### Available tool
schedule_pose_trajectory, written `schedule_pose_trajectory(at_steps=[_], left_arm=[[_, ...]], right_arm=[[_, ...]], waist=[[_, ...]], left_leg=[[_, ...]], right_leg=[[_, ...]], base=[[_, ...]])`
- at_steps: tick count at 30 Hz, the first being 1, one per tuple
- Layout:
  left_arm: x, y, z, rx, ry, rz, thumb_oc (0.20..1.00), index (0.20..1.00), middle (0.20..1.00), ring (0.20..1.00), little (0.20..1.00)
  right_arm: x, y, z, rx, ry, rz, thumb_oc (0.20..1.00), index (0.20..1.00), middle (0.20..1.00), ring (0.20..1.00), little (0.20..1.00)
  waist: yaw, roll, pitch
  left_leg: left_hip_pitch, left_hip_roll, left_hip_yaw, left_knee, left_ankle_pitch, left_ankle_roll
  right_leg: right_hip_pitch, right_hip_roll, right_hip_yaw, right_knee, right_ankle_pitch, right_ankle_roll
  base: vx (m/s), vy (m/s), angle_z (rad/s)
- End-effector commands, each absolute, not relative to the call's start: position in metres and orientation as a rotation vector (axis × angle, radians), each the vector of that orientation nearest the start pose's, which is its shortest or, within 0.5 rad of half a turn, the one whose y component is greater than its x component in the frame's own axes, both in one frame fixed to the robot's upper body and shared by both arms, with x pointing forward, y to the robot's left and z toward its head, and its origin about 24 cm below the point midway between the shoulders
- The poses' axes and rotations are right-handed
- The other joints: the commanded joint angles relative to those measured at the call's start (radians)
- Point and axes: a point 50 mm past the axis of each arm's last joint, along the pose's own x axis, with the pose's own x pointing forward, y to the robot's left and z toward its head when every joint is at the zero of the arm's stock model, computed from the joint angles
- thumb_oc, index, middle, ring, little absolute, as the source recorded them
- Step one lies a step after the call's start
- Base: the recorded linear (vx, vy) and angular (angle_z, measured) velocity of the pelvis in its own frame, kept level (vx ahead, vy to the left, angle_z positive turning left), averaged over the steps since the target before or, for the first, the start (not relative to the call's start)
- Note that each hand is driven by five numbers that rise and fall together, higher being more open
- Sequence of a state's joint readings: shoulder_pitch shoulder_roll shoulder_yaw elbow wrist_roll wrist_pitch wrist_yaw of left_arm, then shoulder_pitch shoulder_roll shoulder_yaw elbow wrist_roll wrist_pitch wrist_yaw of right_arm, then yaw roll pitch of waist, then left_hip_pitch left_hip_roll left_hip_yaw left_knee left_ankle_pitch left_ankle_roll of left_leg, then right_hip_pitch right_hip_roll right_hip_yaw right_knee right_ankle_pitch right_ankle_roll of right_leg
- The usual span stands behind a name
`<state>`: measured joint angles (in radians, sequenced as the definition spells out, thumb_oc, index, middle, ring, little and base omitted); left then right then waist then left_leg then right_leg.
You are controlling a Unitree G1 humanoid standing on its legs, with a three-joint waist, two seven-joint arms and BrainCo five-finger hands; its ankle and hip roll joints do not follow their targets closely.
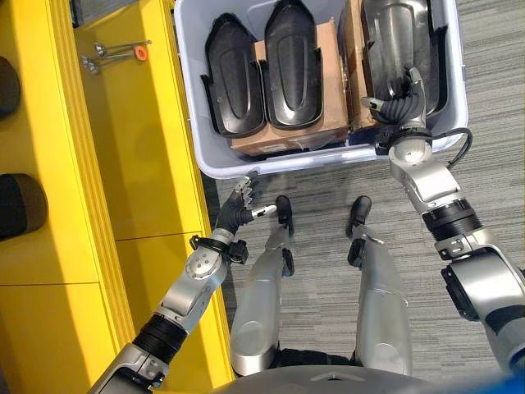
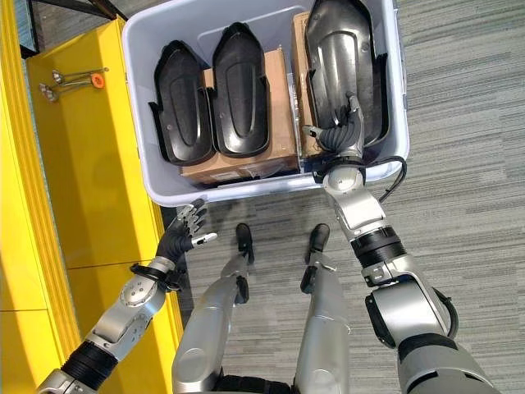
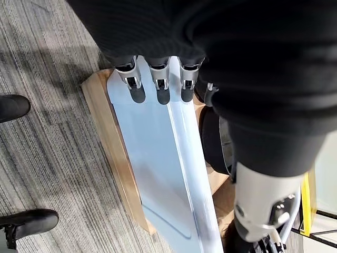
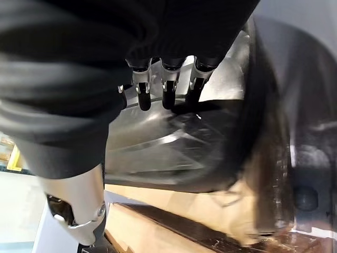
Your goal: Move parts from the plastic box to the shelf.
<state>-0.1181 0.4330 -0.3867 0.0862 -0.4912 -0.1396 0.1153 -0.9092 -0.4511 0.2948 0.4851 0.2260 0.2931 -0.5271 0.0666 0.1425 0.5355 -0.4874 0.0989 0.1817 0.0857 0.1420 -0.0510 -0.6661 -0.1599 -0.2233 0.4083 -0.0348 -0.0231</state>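
Note:
The pale plastic box (image 1: 287,164) stands on a wooden base ahead of me. Inside it two black moulded parts (image 1: 234,78) (image 1: 293,70) lie side by side on a cardboard carton (image 1: 328,90). A larger black part (image 1: 402,33) lies at the box's right end. My right hand (image 1: 402,107) reaches over the near rim, and its fingers (image 4: 168,95) are nearly straight with their tips on that glossy part (image 4: 174,142). My left hand (image 1: 238,209) hovers open just outside the box's near left corner, holding nothing, its fingers (image 3: 158,89) above the box's pale wall (image 3: 158,158).
The yellow shelf (image 1: 139,164) runs along my left, close to the left arm. On it lie a metal tool with an orange piece (image 1: 115,53) and two dark rounded items (image 1: 16,205) at the far left. Grey carpet (image 1: 492,66) lies right of the box.

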Motion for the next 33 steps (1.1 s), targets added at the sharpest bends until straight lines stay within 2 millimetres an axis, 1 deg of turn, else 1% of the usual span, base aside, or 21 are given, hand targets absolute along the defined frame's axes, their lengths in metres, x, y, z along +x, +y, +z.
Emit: schedule_pose_trajectory(at_steps=[1, 3, 6, 7, 12, 14, 16, 18, 21, 24, 28, 31, 33], left_arm=[[0.256, 0.145, 0.045, -0.07, -0.009, -0.249, 1.0, 1.0, 1.0, 1.0, 1.0], [0.257, 0.144, 0.047, -0.071, -0.009, -0.248, 1.0, 1.0, 1.0, 1.0, 1.0], [0.257, 0.144, 0.048, -0.067, -0.006, -0.251, 1.0, 1.0, 1.0, 1.0, 1.0], [0.257, 0.144, 0.049, -0.063, -0.005, -0.253, 1.0, 1.0, 1.0, 1.0, 1.0], [0.255, 0.145, 0.049, -0.048, -0.003, -0.266, 1.0, 1.0, 1.0, 1.0, 1.0], [0.254, 0.148, 0.049, -0.043, -0.001, -0.259, 1.0, 1.0, 1.0, 1.0, 1.0], [0.254, 0.149, 0.049, -0.034, -0.001, -0.259, 1.0, 1.0, 1.0, 1.0, 1.0], [0.253, 0.149, 0.048, -0.033, 0.001, -0.262, 1.0, 1.0, 1.0, 1.0, 1.0], [0.251, 0.15, 0.046, -0.033, 0.009, -0.265, 1.0, 1.0, 1.0, 1.0, 1.0], [0.251, 0.15, 0.045, -0.033, 0.011, -0.269, 1.0, 1.0, 1.0, 1.0, 1.0], [0.251, 0.148, 0.045, -0.033, 0.011, -0.273, 1.0, 1.0, 1.0, 1.0, 1.0], [0.251, 0.146, 0.045, -0.045, 0.008, -0.273, 1.0, 1.0, 1.0, 1.0, 1.0], [0.251, 0.145, 0.045, -0.054, 0.008, -0.279, 1.0, 1.0, 1.0, 1.0, 1.0]], right_arm=[[0.395, -0.184, 0.216, -0.367, -0.143, -0.344, 1.0, 1.0, 1.0, 1.0, 1.0], [0.399, -0.187, 0.211, -0.395, -0.09, -0.329, 1.0, 1.0, 1.0, 1.0, 1.0], [0.402, -0.191, 0.212, -0.435, -0.082, -0.334, 1.0, 1.0, 1.0, 1.0, 1.0], [0.403, -0.192, 0.213, -0.444, -0.075, -0.31, 1.0, 1.0, 1.0, 1.0, 1.0], [0.404, -0.18, 0.221, -0.451, -0.121, -0.241, 1.0, 1.0, 1.0, 1.0, 1.0], [0.404, -0.17, 0.223, -0.421, -0.132, -0.191, 1.0, 1.0, 1.0, 1.0, 1.0], [0.402, -0.162, 0.225, -0.421, -0.145, -0.181, 1.0, 1.0, 1.0, 1.0, 1.0], [0.401, -0.161, 0.225, -0.403, -0.149, -0.188, 1.0, 1.0, 1.0, 1.0, 1.0], [0.401, -0.161, 0.224, -0.326, -0.154, -0.166, 1.0, 1.0, 1.0, 1.0, 1.0], [0.399, -0.155, 0.226, -0.313, -0.183, -0.151, 1.0, 1.0, 1.0, 1.0, 1.0], [0.398, -0.155, 0.231, -0.263, -0.228, -0.183, 1.0, 1.0, 1.0, 1.0, 1.0], [0.396, -0.155, 0.239, -0.275, -0.285, -0.225, 1.0, 1.0, 1.0, 1.0, 1.0], [0.393, -0.158, 0.248, -0.273, -0.365, -0.281, 1.0, 1.0, 1.0, 1.0, 1.0]], waist=[[0.022, 0.008, -0.016], [0.029, 0.009, -0.016], [0.036, 0.011, -0.016], [0.041, 0.011, -0.016], [0.052, 0.01, -0.016], [0.058, 0.009, -0.016], [0.06, 0.005, -0.016], [0.061, 0.005, -0.016], [0.062, 0.005, -0.016], [0.06, 0.006, -0.016], [0.058, 0.009, -0.016], [0.056, 0.011, -0.016], [0.055, 0.013, -0.016]], left_leg=[[-0.032, -0.015, -0.019, 0.07, -0.066, -0.029], [-0.042, -0.017, -0.021, 0.077, -0.067, -0.028], [-0.053, -0.018, -0.024, 0.087, -0.07, -0.026], [-0.06, -0.021, -0.026, 0.092, -0.072, -0.024], [-0.069, -0.023, -0.032, 0.103, -0.073, -0.021], [-0.076, -0.023, -0.035, 0.115, -0.076, -0.02], [-0.076, -0.022, -0.035, 0.118, -0.075, -0.02], [-0.074, -0.021, -0.035, 0.118, -0.075, -0.019], [-0.073, -0.02, -0.036, 0.12, -0.075, -0.02], [-0.074, -0.019, -0.037, 0.125, -0.075, -0.019], [-0.071, -0.019, -0.036, 0.127, -0.077, -0.018], [-0.069, -0.019, -0.034, 0.128, -0.077, -0.018], [-0.068, -0.019, -0.034, 0.129, -0.078, -0.017]], right_leg=[[0.043, 0.031, 0.004, -0.008, -0.05, 0.053], [0.038, 0.029, -0.001, -0.004, -0.05, 0.052], [0.03, 0.025, -0.004, 0.005, -0.052, 0.051], [0.027, 0.025, -0.007, 0.007, -0.053, 0.05], [0.026, 0.021, -0.014, 0.013, -0.053, 0.049], [0.022, 0.02, -0.018, 0.025, -0.057, 0.047], [0.022, 0.021, -0.019, 0.03, -0.058, 0.047], [0.024, 0.021, -0.019, 0.031, -0.059, 0.046], [0.027, 0.023, -0.019, 0.033, -0.062, 0.044], [0.026, 0.024, -0.016, 0.037, -0.062, 0.043], [0.026, 0.025, -0.013, 0.042, -0.065, 0.042], [0.028, 0.026, -0.009, 0.043, -0.067, 0.041], [0.028, 0.027, -0.008, 0.044, -0.068, 0.04]], base=[[0.0, 0.0, 0.0], [0.01, -0.012, 0.04], [0.01, 0.0, 0.04], [0.0, 0.0, 0.0], [0.0, -0.006, 0.01], [0.01, -0.017, 0.02], [0.0, 0.0, 0.0], [0.0, -0.009, 0.02], [0.0, 0.0, 0.0], [0.0, 0.0, 0.0], [0.0, 0.0, 0.0], [0.0, 0.0, 0.0], [0.0, 0.0, 0.0]])
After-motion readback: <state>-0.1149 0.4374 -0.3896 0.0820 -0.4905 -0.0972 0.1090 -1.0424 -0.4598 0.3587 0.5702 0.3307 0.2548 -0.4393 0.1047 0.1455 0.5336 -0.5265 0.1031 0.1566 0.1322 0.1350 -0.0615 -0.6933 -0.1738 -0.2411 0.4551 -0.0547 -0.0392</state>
